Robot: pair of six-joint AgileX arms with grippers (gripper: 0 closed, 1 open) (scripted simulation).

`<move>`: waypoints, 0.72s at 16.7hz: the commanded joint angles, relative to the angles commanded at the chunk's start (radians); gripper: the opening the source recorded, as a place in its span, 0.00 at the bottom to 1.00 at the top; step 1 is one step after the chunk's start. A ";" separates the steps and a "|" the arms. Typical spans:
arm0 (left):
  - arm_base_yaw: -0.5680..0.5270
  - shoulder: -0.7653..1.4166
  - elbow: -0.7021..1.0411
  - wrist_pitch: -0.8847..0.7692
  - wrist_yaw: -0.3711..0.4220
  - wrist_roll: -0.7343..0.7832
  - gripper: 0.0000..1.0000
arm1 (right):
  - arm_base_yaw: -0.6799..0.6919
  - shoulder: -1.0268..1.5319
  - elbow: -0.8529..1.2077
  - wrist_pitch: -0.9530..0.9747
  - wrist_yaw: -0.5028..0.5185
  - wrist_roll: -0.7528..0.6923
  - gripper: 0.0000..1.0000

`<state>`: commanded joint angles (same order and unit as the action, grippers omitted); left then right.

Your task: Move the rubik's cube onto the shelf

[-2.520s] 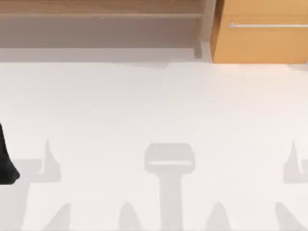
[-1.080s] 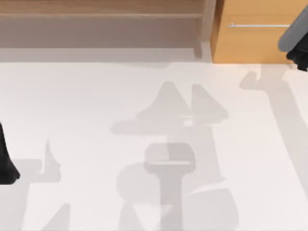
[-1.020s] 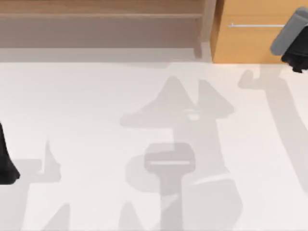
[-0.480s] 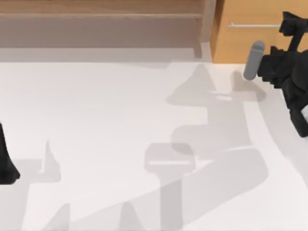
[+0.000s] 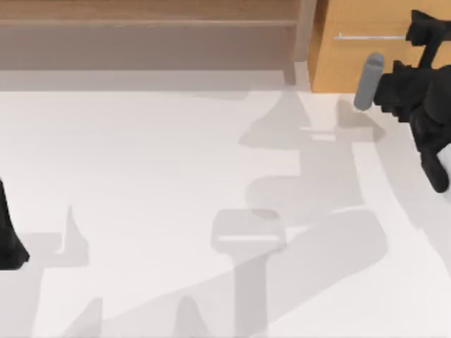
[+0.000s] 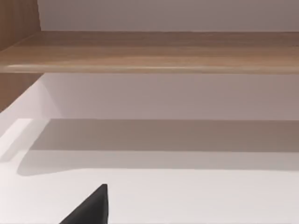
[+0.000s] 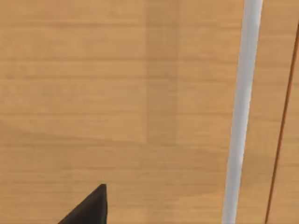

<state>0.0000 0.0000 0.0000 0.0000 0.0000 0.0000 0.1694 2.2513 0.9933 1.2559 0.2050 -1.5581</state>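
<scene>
The right gripper hangs before the orange cabinet at far right; whether its fingers are apart, I cannot tell. The white table lies under arm shadows, with the shelf along the far edge. The right wrist view gives the cabinet's silver handle close up.

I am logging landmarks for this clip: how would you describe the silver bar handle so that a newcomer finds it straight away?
Start at the far edge of the table, where the shelf runs along the left. To its right stands the orange-wood drawer cabinet, with the right gripper in front of it. The silver bar handle is the thin pale metal rod across that cabinet's front, the one non-wooden piece there.
</scene>
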 joint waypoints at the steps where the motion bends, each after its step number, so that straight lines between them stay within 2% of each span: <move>1: 0.000 0.000 0.000 0.000 0.000 0.000 1.00 | -0.002 0.010 0.022 -0.012 -0.001 0.000 1.00; 7: 0.000 0.000 0.000 0.000 0.000 0.000 1.00 | -0.005 0.031 0.068 -0.037 -0.005 0.000 1.00; 12: 0.000 0.000 0.000 0.000 0.000 0.000 1.00 | -0.005 0.031 0.068 -0.037 -0.005 0.000 0.62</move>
<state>0.0000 0.0000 0.0000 0.0000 0.0000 0.0000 0.1639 2.2825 1.0612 1.2191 0.2002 -1.5584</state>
